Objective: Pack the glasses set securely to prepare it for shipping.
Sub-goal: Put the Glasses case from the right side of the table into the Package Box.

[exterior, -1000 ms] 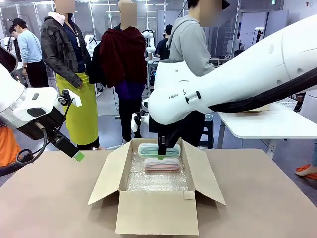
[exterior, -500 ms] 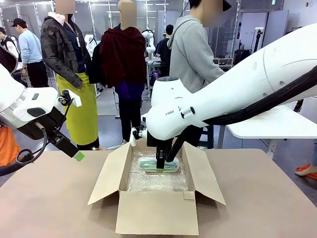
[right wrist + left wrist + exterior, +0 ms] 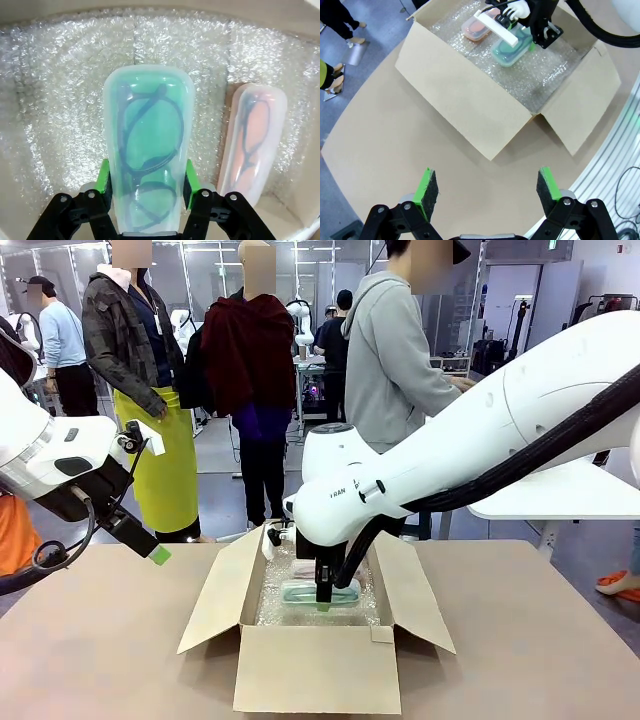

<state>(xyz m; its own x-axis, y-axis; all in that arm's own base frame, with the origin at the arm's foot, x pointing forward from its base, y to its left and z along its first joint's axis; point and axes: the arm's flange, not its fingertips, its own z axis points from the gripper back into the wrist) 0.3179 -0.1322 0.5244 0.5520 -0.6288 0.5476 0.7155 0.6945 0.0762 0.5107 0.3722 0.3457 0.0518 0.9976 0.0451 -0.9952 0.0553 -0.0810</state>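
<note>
The step in hand looks like placing the second case in the box. The right tool [image 3: 146, 175] is clamped on the long sides of the mint green case [image 3: 147, 145], its green pads pressing on each side, with dark glasses showing through the translucent top. In the front view the tool reaches down into the open cardboard box [image 3: 315, 670] at the lower middle of the frame, and the case sits low over the bubble wrap [image 3: 60, 100] that lines the floor. Whether the case touches the wrap yet, I cannot tell. The pale pink case [image 3: 252, 145] lies on the wrap just beside it, at the right of the right wrist view, roughly parallel. The left tool [image 3: 482, 187] hangs wide and empty over the bare worktop [image 3: 100, 640], well apart from the box.

Next, I judge, the mint case needs setting flat beside the pink one before the jaws let go and lift straight up, clear of the flaps.
</note>
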